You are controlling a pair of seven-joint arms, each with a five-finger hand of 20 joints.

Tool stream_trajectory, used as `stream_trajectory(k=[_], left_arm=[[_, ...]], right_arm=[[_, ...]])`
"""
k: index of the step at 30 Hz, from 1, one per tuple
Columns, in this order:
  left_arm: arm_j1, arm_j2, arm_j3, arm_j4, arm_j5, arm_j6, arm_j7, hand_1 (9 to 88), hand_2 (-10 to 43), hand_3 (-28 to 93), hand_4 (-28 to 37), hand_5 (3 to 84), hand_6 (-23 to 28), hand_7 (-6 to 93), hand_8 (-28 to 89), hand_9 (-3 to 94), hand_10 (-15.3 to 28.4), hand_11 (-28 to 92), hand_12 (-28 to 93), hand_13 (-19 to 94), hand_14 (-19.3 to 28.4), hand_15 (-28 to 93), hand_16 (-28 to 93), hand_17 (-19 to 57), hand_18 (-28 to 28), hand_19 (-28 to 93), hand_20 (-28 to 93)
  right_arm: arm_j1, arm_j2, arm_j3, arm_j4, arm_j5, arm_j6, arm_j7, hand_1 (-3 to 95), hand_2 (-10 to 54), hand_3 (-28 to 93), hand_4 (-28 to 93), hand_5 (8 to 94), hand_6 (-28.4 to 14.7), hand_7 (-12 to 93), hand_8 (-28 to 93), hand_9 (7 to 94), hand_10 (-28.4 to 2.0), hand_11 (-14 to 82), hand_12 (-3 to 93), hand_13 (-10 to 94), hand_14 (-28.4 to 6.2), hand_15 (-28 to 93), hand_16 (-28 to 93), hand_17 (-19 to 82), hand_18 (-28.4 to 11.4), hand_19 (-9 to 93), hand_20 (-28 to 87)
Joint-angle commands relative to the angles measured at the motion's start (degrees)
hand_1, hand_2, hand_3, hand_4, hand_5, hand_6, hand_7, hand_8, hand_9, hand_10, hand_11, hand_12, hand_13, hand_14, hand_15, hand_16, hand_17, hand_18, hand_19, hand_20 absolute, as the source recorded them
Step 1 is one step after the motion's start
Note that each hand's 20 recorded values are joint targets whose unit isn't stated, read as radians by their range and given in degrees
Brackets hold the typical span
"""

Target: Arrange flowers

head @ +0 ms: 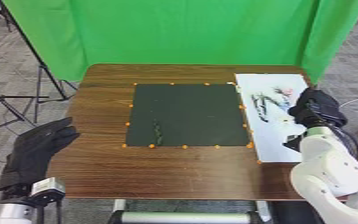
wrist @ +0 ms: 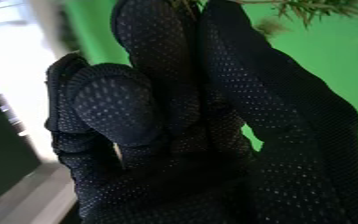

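1. Head view: one green sprig (head: 158, 134) lies on the dark mat (head: 193, 110); arranging looks barely begun, with loose flowers (head: 284, 92) left on the white sheet (head: 271, 146).
2. Right robot hand (head: 318, 107), by the sheet: thumb and finger together, seemingly clamped on a leafy stem (wrist: 322, 7).
3. Left robot hand (head: 35, 150), beside the tabletop (head: 184, 180): fingers relaxed, nothing held.

A slim green stem (head: 158, 134) lies lengthwise on the dark mat (head: 198, 112), near its front edge. Dark stems (head: 262, 107) and a pinkish bloom (head: 286, 92) lie on the white sheet (head: 271, 145). The right hand (head: 319, 107) pinches a spiky green sprig (wrist: 322, 7).
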Motion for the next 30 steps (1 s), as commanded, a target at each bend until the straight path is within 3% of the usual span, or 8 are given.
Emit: stream_trajectory(k=[1, 2, 6, 12, 14, 17, 20, 30], left_arm=[[0.33, -0.92, -0.56, -0.63, 0.57, -0.29, -1.70, 27.2, 4.9, 83, -12.8, 47.8, 14.6, 15.2, -8, 41.1, 22.7, 38, 11, 28, 28.3, 60, -12, -9.5, 21.8, 56, 16], [0.67, -0.26, -0.59, -0.68, 0.08, 0.09, -1.24, 27.2, 4.9, 83, -12.8, 47.7, 14.6, 15.2, -8, 41.1, 22.7, 38, 11, 28, 28.3, 60, -12, -9.5, 21.8, 56, 16], [0.22, -0.66, -0.92, -0.68, 0.52, -0.44, -2.15, 27.2, 4.9, 83, -12.7, 47.8, 14.6, 15.1, -8, 41.1, 22.7, 38, 11, 28, 28.3, 60, -12, -9.5, 21.8, 56, 16], [-2.70, -1.46, -0.75, -0.33, 1.80, -2.35, -5.08, 27.3, 4.8, 83, -12.8, 47.8, 14.6, 15.2, -8, 41.1, 22.7, 38, 11, 28, 28.3, 60, -12, -9.5, 21.8, 56, 16], [-4.05, -0.94, -0.39, 0.03, 2.06, -2.90, -4.77, 27.2, 4.9, 83, -12.7, 47.8, 14.6, 15.2, -8, 41.1, 22.7, 38, 11, 28, 28.3, 60, -12, -9.6, 21.9, 56, 16], [-3.35, -1.16, 0.63, 0.40, 0.97, -1.75, -4.33, 27.2, 4.8, 83, -12.7, 47.8, 14.6, 15.2, -8, 41.1, 22.7, 38, 11, 28, 28.3, 60, -12, -9.6, 21.8, 56, 16], [-4.74, -0.93, 1.13, 0.74, 1.58, -2.34, -4.22, 27.2, 4.8, 83, -12.6, 47.8, 14.6, 15.2, -8, 41.1, 22.8, 38, 11, 28, 28.3, 60, -12, -9.6, 21.9, 56, 16], [-5.84, -1.86, 0.74, 1.10, 2.31, -3.71, -5.54, 27.2, 4.8, 83, -12.6, 47.9, 14.5, 15.4, -8, 41.0, 22.7, 38, 11, 28, 28.3, 60, -12, -9.5, 21.8, 56, 16]], right_arm=[[15.63, -6.11, -16.07, 1.55, 0.10, -5.37, -3.90, 54.1, -7.4, 76, -28, 85.7, -4.4, 20, 22, 88.9, -14.6, 34.4, 23.8, 79, -9.7, 69, 24, 39, -26.0, 93, 10], [17.24, -7.14, -18.22, 2.29, 0.36, -5.95, -3.98, 54.1, -7.4, 76, -28, 85.8, -4.4, 19, 22, 88.9, -14.5, 34.5, 23.7, 79, -9.7, 69, 24, 39, -26.0, 93, 10], [21.78, -11.78, -25.31, 5.46, -0.08, -8.85, -4.81, 54.3, -7.6, 76, -28, 86.0, -4.4, 19, 22, 88.9, -14.5, 34.6, 23.9, 79, -9.9, 69, 24, 39, -26.2, 93, 11], [25.51, -18.39, -31.18, 11.23, 0.10, -13.22, -4.61, 54.3, -7.6, 76, -28, 86.1, -4.3, 19, 23, 89.1, -14.4, 34.7, 23.8, 80, -9.9, 69, 24, 39, -26.3, 93, 11], [27.54, -19.03, -33.39, 12.80, 0.60, -13.10, -3.61, 54.2, -7.6, 76, -28, 86.2, -4.3, 19, 23, 89.1, -14.4, 34.7, 23.8, 80, -9.9, 69, 24, 39, -26.3, 93, 11], [27.64, -22.33, -33.76, 16.84, -0.71, -17.21, -4.31, 54.1, -7.5, 76, -28, 86.2, -4.3, 19, 23, 89.1, -14.4, 34.8, 23.7, 80, -9.8, 69, 24, 39, -26.4, 93, 11], [27.33, -24.43, -33.43, 18.80, 0.66, -18.92, -3.01, 54.0, -7.5, 76, -28, 85.9, -4.1, 19, 23, 89.0, -14.5, 34.9, 23.7, 80, -9.9, 69, 24, 39, -26.4, 93, 11], [25.62, -27.42, -31.64, 21.16, 2.29, -25.41, -0.36, 51.8, -6.8, 76, -27, 85.2, -3.7, 20, 22, 87.9, -14.3, 36.2, 23.8, 79, -10.0, 69, 24, 38, -26.6, 93, 11]])
